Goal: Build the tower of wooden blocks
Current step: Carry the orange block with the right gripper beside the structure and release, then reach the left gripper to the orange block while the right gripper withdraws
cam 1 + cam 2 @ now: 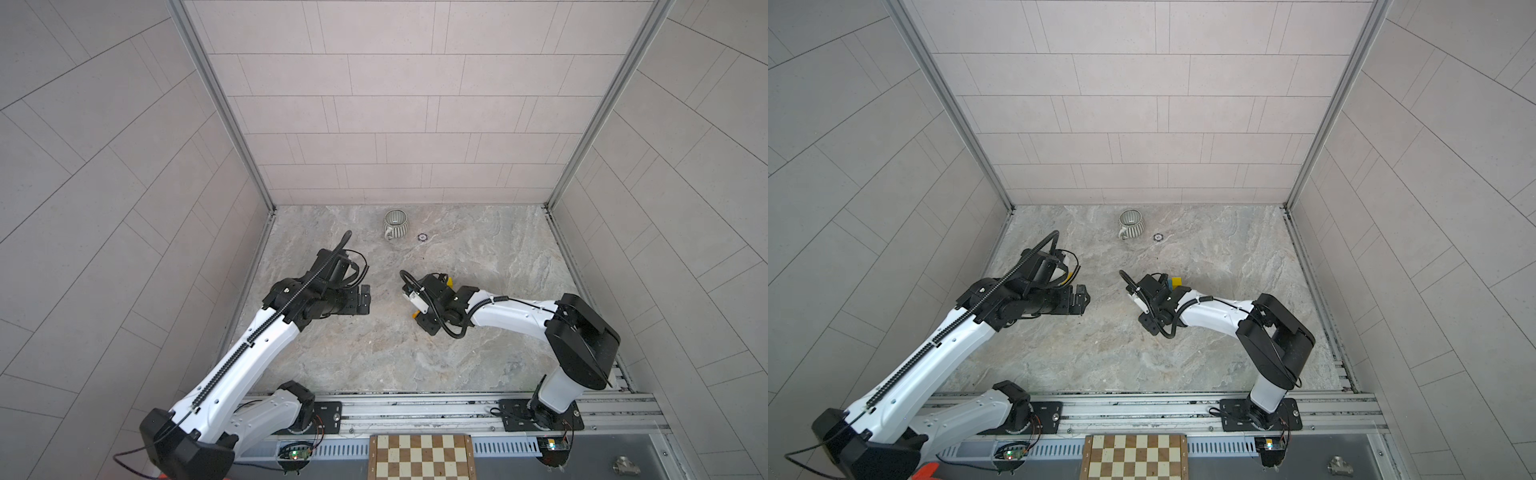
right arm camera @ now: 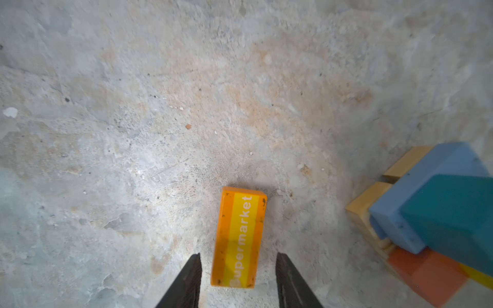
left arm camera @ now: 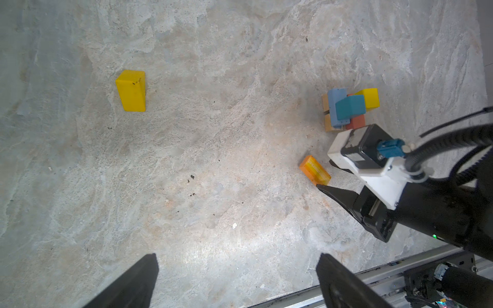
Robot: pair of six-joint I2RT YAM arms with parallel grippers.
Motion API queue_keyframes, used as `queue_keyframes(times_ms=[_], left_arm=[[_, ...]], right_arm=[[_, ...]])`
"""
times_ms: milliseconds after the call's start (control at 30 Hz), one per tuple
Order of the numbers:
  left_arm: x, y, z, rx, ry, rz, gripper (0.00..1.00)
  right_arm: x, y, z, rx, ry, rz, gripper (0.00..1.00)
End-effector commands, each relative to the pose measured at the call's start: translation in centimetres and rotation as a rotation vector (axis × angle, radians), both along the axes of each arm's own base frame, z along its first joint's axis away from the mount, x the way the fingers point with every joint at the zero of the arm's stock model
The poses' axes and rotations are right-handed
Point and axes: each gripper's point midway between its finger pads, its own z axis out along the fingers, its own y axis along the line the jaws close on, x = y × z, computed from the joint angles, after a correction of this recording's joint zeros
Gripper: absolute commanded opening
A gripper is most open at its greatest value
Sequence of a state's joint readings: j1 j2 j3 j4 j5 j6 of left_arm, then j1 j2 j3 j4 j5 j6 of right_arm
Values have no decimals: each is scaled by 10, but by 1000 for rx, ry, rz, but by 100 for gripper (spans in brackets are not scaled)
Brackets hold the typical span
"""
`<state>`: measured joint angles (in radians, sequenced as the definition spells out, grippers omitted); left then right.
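In both top views the left gripper (image 1: 365,300) hangs over the left half of the marble table (image 1: 374,357), jaws wide apart and holding nothing. Its wrist view shows a lone yellow block (image 3: 132,90) on the table, well apart from the other blocks. Near the back wall stands a grey ribbed cup (image 1: 395,224) with a small ring (image 1: 422,237) just beside it. A chessboard (image 1: 422,457) lies at the front edge.

Right of centre, the right gripper (image 2: 238,256) is low over an orange block (image 2: 240,237) marked "Supermarket", which lies flat. The jaws stand apart on either side of its near end, with a gap on each side. The wood block tower (image 2: 437,213) stands near that block without touching it: wood cubes below, then blue, orange-red and teal pieces. In the top views the right wrist covers most of it.
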<state>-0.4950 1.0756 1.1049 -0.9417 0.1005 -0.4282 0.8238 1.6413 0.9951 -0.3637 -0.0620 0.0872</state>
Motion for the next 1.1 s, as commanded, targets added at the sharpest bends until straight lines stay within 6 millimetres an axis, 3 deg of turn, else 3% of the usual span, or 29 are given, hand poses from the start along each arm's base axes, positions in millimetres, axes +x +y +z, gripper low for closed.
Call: queue_keyframes(times_ms=[0, 133, 233, 533, 600, 667, 833, 1067], left_arm=[[7, -6, 21, -12, -46, -49, 100], [19, -30, 39, -97, -136, -156, 100], [24, -45, 39, -130, -193, -251, 100], [28, -95, 19, -180, -216, -601, 100], [29, -104, 13, -141, -236, -674, 100], [31, -112, 5, -77, -289, -744, 100], [26, -135, -23, 16, -353, -930, 100], [9, -155, -66, 191, -375, -1230, 100]], right_arm=[[2, -1, 23, 36, -53, -10, 51], [0, -7, 39, 77, -78, -49, 52], [-1, -21, 56, 114, -113, -122, 55], [-9, -84, 127, 408, -215, -321, 59], [-8, -101, 140, 478, -248, -389, 63], [-7, -120, 149, 540, -262, -463, 74], [3, -151, 146, 638, -190, -642, 99], [17, -180, 130, 671, -130, -793, 99]])
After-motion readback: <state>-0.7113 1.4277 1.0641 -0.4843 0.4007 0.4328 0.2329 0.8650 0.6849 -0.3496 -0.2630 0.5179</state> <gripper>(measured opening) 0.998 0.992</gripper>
